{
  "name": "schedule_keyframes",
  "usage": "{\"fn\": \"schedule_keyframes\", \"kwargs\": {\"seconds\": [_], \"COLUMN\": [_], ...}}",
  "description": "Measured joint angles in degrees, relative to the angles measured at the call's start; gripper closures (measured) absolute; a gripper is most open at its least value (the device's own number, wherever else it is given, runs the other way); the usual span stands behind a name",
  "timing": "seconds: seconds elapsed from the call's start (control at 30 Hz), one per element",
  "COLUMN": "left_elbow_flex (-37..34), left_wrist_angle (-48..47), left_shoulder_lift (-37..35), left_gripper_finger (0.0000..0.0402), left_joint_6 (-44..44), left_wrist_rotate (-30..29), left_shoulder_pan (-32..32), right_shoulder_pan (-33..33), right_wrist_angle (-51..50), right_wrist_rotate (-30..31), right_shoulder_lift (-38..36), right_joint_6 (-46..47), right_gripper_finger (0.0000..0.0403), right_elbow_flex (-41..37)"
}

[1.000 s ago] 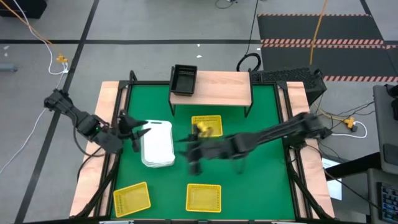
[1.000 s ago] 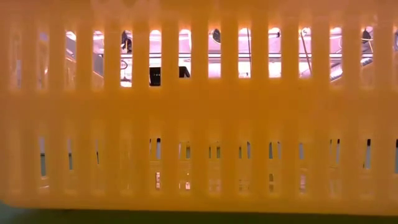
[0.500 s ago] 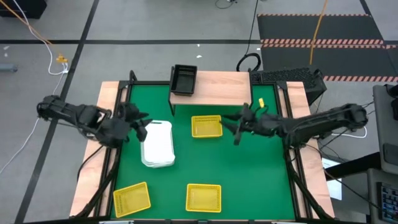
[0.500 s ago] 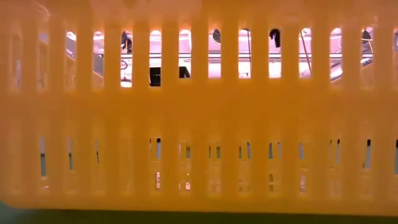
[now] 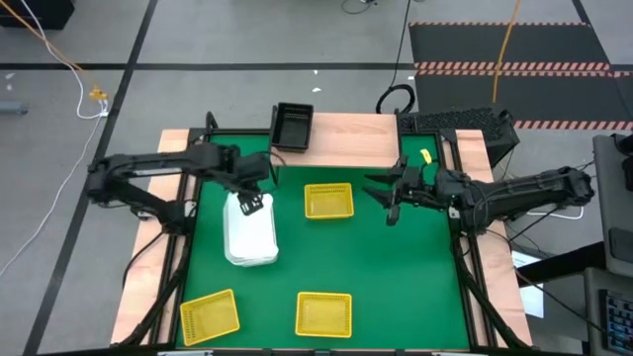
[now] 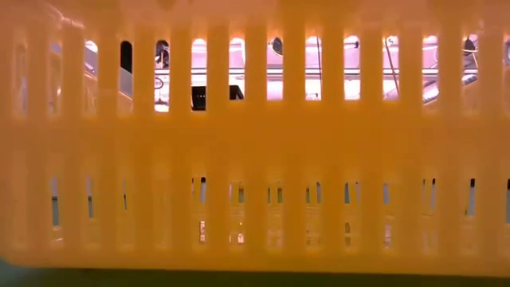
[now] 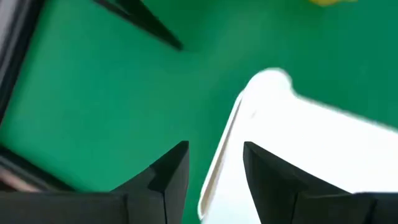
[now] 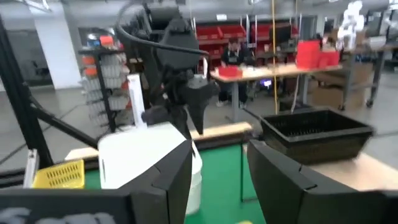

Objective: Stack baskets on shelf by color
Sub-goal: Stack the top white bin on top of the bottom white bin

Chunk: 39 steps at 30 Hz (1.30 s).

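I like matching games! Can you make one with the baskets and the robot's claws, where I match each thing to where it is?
Things:
1. black basket
2. white baskets
3. left gripper
4. right gripper

Places:
A. over the bare green mat, right of a yellow basket
B. on the wooden shelf
C. over the far rim of the white baskets
D. stacked on the green mat

Pairs: 1-B, 2-D, 3-C, 4-A
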Motion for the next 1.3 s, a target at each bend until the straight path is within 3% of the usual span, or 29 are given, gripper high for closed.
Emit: {"fn": "schedule_keyframes", "kwargs": {"seconds": [0.33, 0.4, 0.57, 1.07, 1.3], "left_elbow_flex": [1.52, 1.49, 1.73, 8.05, -1.58], "left_wrist_angle": [-4.11, -5.43, -6.39, -5.11, 2.22], "left_shoulder_lift": [6.82, 6.81, 6.3, -0.71, -5.2], "left_gripper_finger": [0.0257, 0.0282, 0.0387, 0.0398, 0.0399], "left_joint_6": [7.46, 9.19, 11.78, 13.86, 16.37], "left_wrist_rotate": [3.8, 3.8, 4.41, 5.16, 8.11], "left_shoulder_pan": [2.57, 2.89, 2.85, 2.26, 2.3], "right_shoulder_pan": [-1.59, -1.57, -1.5, -1.5, -1.48], "right_wrist_angle": [-2.18, -2.3, -1.71, -1.95, -2.62], "right_wrist_rotate": [0.21, 0.15, 0.14, 0.12, 0.1], "right_shoulder_lift": [0.17, 0.17, 0.17, 0.2, 0.22], "right_joint_6": [-0.87, -0.8, 0.26, 0.78, 0.8], "right_gripper_finger": [0.0255, 0.0255, 0.0255, 0.0255, 0.0255], "right_elbow_flex": [0.0, 0.0, 0.0, 0.04, 0.04]}}
